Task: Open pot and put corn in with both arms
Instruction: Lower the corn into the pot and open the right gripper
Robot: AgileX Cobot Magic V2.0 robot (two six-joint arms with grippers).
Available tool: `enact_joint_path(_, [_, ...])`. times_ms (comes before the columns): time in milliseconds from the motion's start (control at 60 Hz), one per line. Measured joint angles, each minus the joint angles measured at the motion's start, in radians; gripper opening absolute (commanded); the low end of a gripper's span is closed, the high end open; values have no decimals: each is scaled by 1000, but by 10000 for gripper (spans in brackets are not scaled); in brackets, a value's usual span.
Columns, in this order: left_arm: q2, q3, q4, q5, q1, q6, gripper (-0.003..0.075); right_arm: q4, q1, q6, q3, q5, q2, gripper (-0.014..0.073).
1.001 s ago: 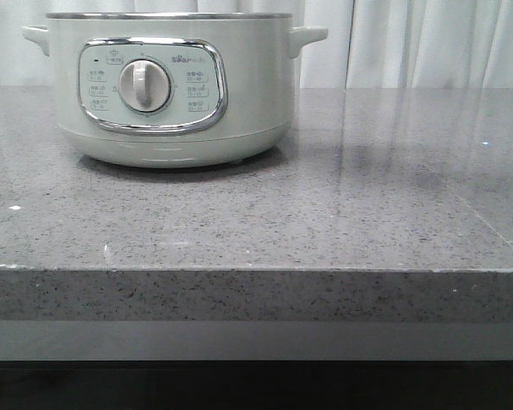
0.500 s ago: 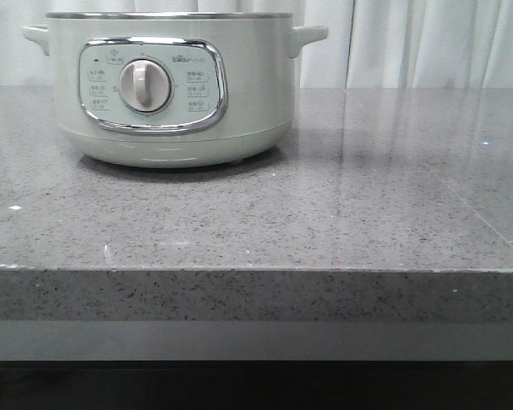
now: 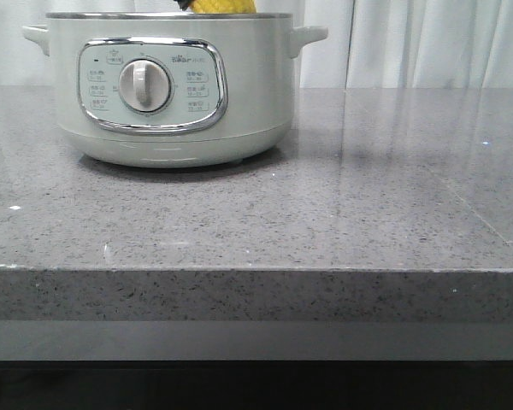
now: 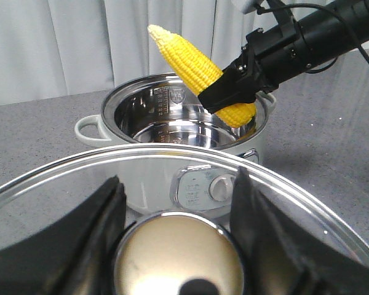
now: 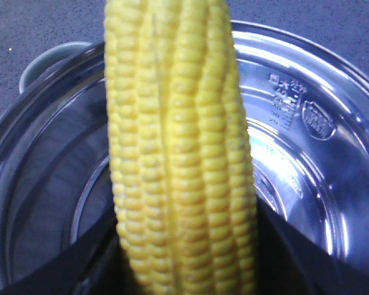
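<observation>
Clamping bright yellow corn point(image 4: 200, 72) over open pot point(image 4: 172, 129), right jaws; left jaws gripping lid knob point(image 4: 178, 261).

The pot point(image 3: 167, 90) is finished in smooth, glossy pale enamel-like plastic, with a chrome-framed panel and a mirror-polished steel inner bowl point(image 4: 184, 123). The countertop point(image 3: 325, 213) is seen as polished speckled grey stone. The corn point(image 5: 178, 160) is covered in bumpy, matt-to-waxy kernels. A clear glass lid point(image 4: 172, 178) is edged in metal.
</observation>
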Motion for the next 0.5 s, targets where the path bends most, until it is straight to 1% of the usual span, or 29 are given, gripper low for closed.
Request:
enact_joint_path(67, [0, 0, 0, 0, 0, 0, 207, 0, 0, 0, 0, 0, 0, 481])
enact_joint_path(167, [0, 0, 0, 0, 0, 0, 207, 0, 0, 0, 0, 0, 0, 535])
enact_joint_path(367, [0, 0, 0, 0, 0, 0, 207, 0, 0, 0, 0, 13, 0, 542])
enact_joint_path(500, [0, 0, 0, 0, 0, 0, 207, 0, 0, 0, 0, 55, -15, 542])
